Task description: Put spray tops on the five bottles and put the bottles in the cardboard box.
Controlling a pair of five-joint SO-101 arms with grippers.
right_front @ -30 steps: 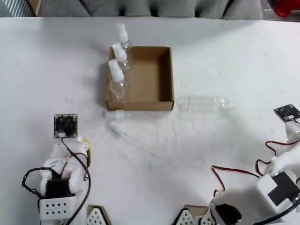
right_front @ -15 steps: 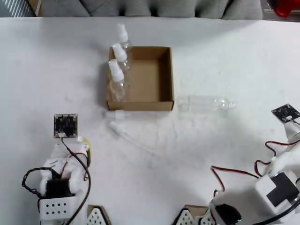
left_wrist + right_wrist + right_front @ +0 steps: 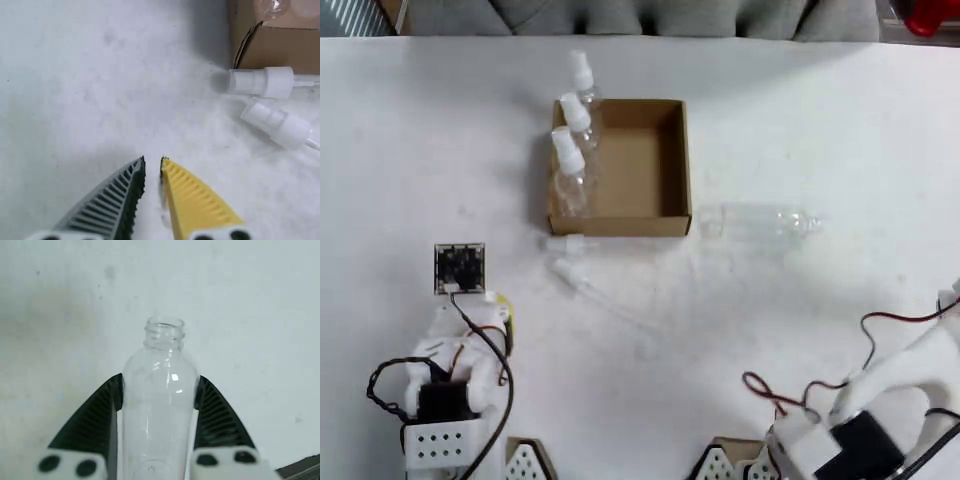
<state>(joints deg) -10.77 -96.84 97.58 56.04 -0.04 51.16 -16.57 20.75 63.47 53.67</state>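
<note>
State at capping of the fourth bottle. The right gripper (image 3: 159,382) had its black fingers closed against both sides of a clear plastic bottle with an open threaded neck (image 3: 160,355), held over the white table (image 3: 840,120). The right arm (image 3: 880,430) sat at the table's near right corner. The left gripper (image 3: 152,162), with one grey finger and one yellow, was all but closed, a thin slit between the tips, and held nothing. It lay toward the table's near left corner. Ahead of it a loose white spray top (image 3: 262,81) lay just beside the near wall of the brown cardboard box (image 3: 620,225), and a second spray top (image 3: 277,125) lay just nearer, its thin dip tube trailing across the table. The step in hand was probably to cap the held bottle. To do it well, the left gripper should take a top by its collar and feed the dip tube into the neck first, seating the collar squarely while the right gripper holds firm. A tilted top would likely jam or skid off the threaded neck. Three capped clear bottles (image 3: 570,185) stood along the box's wall on the left arm's side. Whether the farthest stood inside the far corner could not be told. The rest of the box floor was bare. A further uncapped clear bottle (image 3: 760,222) lay on its side on the table, just beside the box's opposite wall
</note>
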